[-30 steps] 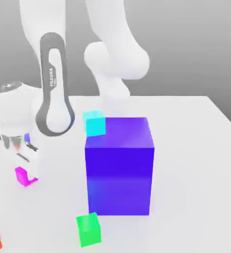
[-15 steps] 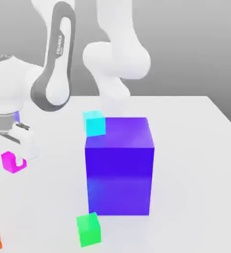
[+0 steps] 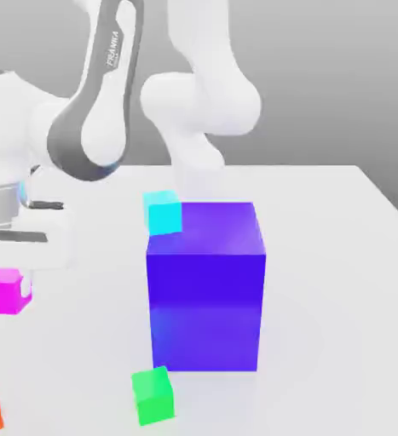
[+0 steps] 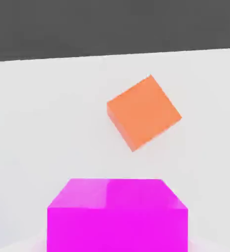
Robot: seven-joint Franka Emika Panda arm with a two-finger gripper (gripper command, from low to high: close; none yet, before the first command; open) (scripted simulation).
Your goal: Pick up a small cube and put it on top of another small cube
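Pickup is complete: the gripper [image 3: 13, 277] is pinched on the magenta cube [image 3: 5, 291], held off the table [image 3: 338, 255] at the exterior view's left. Remaining: carry to the green cube [image 3: 153, 395], well apart, and place it on top

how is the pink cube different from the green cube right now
The pink cube is bright magenta; the green cube is bright green. The pink cube hangs under the hand, gripped; the green cube sits free on the table. The pink cube is at the exterior view's left edge; the green cube lies before the big blue block. Both look about equally small.
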